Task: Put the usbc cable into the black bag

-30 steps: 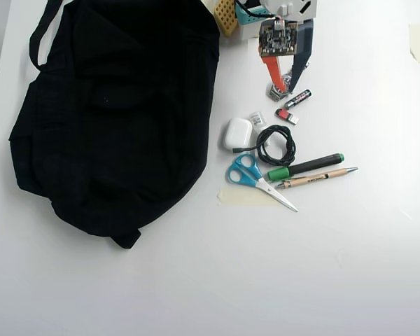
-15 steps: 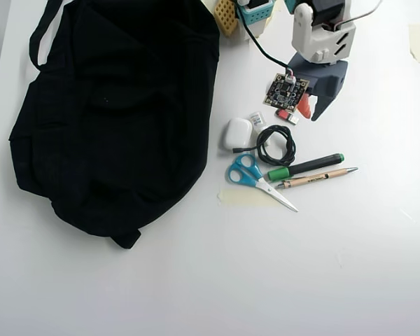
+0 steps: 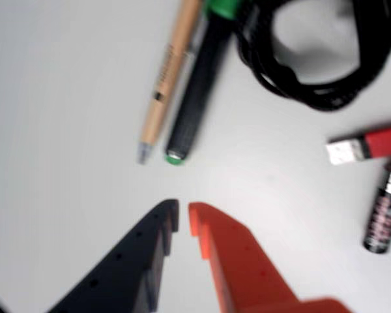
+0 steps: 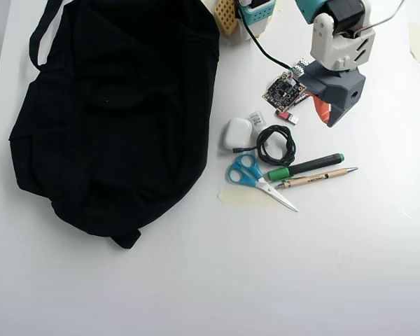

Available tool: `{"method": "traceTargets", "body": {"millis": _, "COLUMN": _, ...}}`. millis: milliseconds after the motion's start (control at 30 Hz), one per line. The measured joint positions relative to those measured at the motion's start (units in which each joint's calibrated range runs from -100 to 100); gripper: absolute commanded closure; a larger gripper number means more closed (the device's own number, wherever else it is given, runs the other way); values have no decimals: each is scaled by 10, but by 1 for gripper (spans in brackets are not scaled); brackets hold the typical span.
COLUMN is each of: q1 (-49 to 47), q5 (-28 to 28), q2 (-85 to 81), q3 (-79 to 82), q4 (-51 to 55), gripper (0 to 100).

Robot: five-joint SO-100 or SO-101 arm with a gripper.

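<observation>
The USB-C cable (image 4: 260,143) is a black coil lying on the white table, just right of the black bag (image 4: 119,112), which lies flat and fills the left half of the overhead view. In the wrist view the cable (image 3: 313,98) is at the top right, well beyond the fingertips. My gripper (image 3: 184,212) has a black finger and an orange finger, nearly touching, with nothing between them. In the overhead view the gripper (image 4: 327,119) hovers up and to the right of the coil, apart from it.
A wooden pen (image 3: 163,78) and a green-and-black pen (image 3: 195,98) lie just ahead of the fingertips. A red USB stick (image 3: 368,145) and a battery (image 3: 383,218) lie at the right. Blue scissors (image 4: 248,175) and a white case (image 4: 236,133) lie by the coil.
</observation>
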Motion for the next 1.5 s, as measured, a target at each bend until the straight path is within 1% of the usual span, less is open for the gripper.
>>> {"method": "traceTargets", "body": {"millis": 133, "q1": 4, "q5": -1, "q2": 37, "q3": 13, "q4": 0, "gripper": 97}}
{"method": "traceTargets", "body": {"millis": 200, "q1": 4, "q5": -1, "q2": 49, "q3": 14, "q4": 0, "gripper": 95}}
{"method": "traceTargets", "body": {"millis": 300, "q1": 17, "q5": -1, "q2": 57, "q3": 14, "q4": 19, "gripper": 88}}
{"method": "traceTargets", "body": {"millis": 467, "q1": 43, "q5": -1, "q2": 58, "q3": 14, "q4": 86, "gripper": 73}}
{"method": "traceTargets", "body": {"millis": 567, "q1": 54, "q5": -1, "q2": 58, "q3": 14, "q4": 121, "gripper": 68}}
{"method": "traceTargets", "body": {"millis": 667, "q1": 59, "q5": -1, "q2": 58, "q3": 14, "q4": 134, "gripper": 64}}
{"method": "traceTargets", "body": {"millis": 833, "q1": 59, "q5": -1, "q2": 58, "q3": 9, "q4": 144, "gripper": 64}}
{"method": "traceTargets", "body": {"millis": 1067, "q1": 59, "q5": 0, "q2": 58, "q3": -36, "q4": 195, "gripper": 64}}
{"method": "traceTargets", "body": {"millis": 1233, "q1": 81, "q5": 14, "q2": 77, "q3": -40, "q4": 195, "gripper": 64}}
{"method": "traceTargets", "body": {"millis": 1500, "q1": 120, "q5": 67, "q2": 103, "q3": -40, "q4": 101, "gripper": 64}}
